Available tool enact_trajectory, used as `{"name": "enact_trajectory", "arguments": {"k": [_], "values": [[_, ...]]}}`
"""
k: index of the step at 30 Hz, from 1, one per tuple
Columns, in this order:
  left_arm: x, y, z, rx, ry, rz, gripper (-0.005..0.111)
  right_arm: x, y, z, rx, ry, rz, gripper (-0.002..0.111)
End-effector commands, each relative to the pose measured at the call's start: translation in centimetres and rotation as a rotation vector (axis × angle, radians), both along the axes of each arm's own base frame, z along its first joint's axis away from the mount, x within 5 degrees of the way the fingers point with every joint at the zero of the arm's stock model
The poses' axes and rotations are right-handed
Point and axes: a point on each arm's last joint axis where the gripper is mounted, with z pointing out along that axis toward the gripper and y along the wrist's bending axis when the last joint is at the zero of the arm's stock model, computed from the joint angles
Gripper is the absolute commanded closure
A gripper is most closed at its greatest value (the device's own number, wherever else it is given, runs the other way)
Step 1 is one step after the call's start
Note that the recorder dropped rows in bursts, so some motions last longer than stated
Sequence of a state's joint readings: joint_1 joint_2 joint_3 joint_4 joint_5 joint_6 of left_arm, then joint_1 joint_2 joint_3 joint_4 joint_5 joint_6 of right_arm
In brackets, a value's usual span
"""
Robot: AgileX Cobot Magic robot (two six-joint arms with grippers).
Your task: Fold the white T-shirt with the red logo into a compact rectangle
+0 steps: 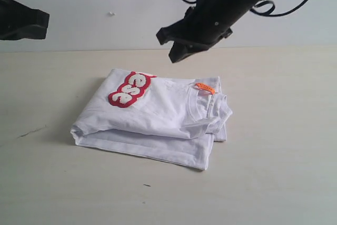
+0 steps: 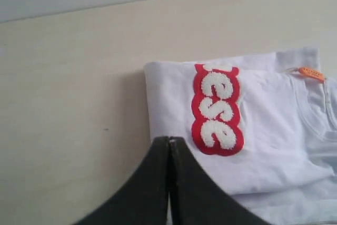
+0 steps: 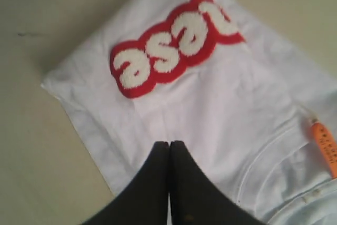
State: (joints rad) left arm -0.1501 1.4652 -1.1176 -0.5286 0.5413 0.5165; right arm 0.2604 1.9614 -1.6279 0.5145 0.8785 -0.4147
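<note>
The white T-shirt (image 1: pixel 158 117) lies folded into a thick rectangle in the middle of the table. Part of the red logo (image 1: pixel 130 90) shows on its top layer near the back left, reading "ese". The orange collar tag (image 1: pixel 206 88) and the neckline face up at the right. My right gripper (image 1: pixel 174 46) hangs shut in the air above the shirt's back edge, holding nothing. In the right wrist view its tips (image 3: pixel 169 145) hover over the white T-shirt (image 3: pixel 221 109) below the red logo (image 3: pixel 168 43). My left gripper (image 2: pixel 169 140) is shut and empty, raised at the far left.
The beige table (image 1: pixel 274 183) surrounds the shirt on all sides. A pale wall (image 1: pixel 95 3) rises behind the table's back edge. A thin dark mark (image 1: pixel 31 130) sits on the table at the left.
</note>
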Motion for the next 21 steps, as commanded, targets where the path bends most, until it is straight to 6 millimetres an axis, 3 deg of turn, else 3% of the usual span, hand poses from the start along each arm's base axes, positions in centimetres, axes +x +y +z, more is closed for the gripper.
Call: {"name": "enact_trajectory", "arguments": {"k": [1,14,21], "values": [[-1.8,0.6,1.3,-0.016,-0.106,0.048,0.107,-2.1,-1.0,4.1,0.003,-0.177,-0.042,0.108],[-8.2,2.1,4.9,-0.071,-0.345,0.123,0.107,-11.3,-4.8,10.4,0.043,-0.549,-0.193,0.108],[-12.0,3.3,4.6,-0.113,-0.487,0.213,0.107,-16.0,-6.3,12.9,0.082,-0.683,-0.227,0.108]]}}
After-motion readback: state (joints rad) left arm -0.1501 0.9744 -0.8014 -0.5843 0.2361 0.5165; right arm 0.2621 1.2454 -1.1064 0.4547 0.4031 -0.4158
